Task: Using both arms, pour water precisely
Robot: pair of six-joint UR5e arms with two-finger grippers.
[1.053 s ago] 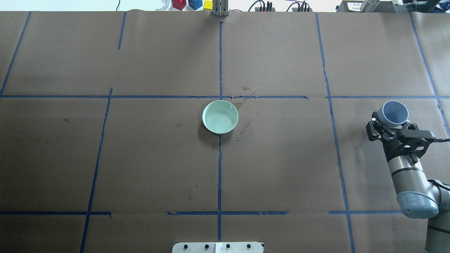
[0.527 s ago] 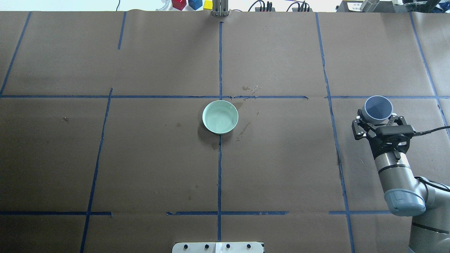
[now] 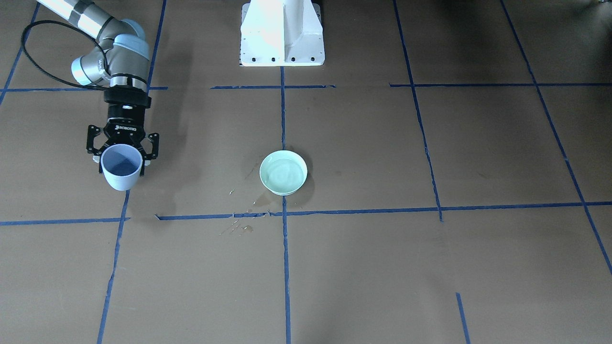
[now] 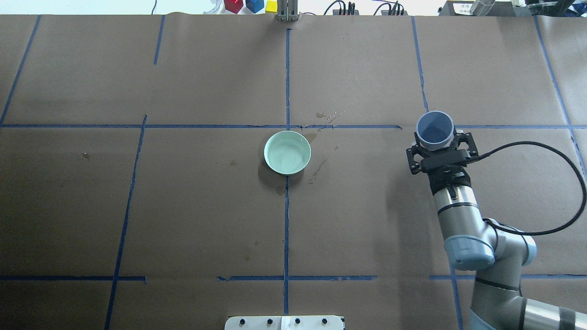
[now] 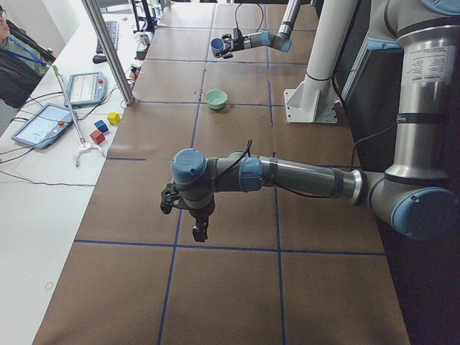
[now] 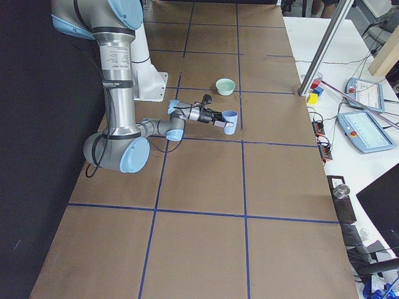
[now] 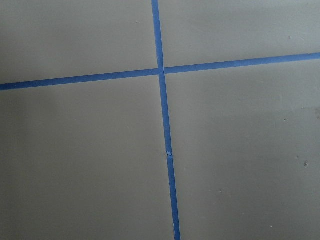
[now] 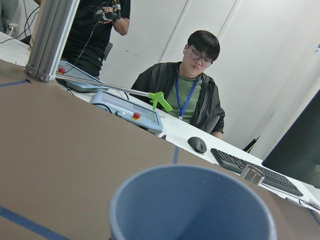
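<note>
My right gripper [image 4: 436,141] is shut on a blue cup [image 4: 434,128], held upright above the table, well right of a pale green bowl [image 4: 287,152]. The front-facing view shows the same gripper [image 3: 123,152], cup [image 3: 121,167] and bowl [image 3: 283,172]. The bowl looks empty. Spilt water shows as dark streaks [image 4: 317,171] and drops [image 4: 326,114] beside it. The cup's rim [image 8: 192,205] fills the bottom of the right wrist view. My left gripper [image 5: 192,218] shows only in the exterior left view, over the table; I cannot tell whether it is open or shut.
Blue tape lines [image 4: 287,215] grid the brown table cover. Coloured blocks [image 4: 250,5] and a metal post [image 4: 287,11] stand at the far edge. The white pedestal [image 3: 282,31] is at the robot's side. Operators [image 8: 192,95] sit beyond the far edge with tablets [image 6: 366,128].
My right arm has swung left with the blue cup, from the table's far right toward the bowl. The bowl has not moved.
</note>
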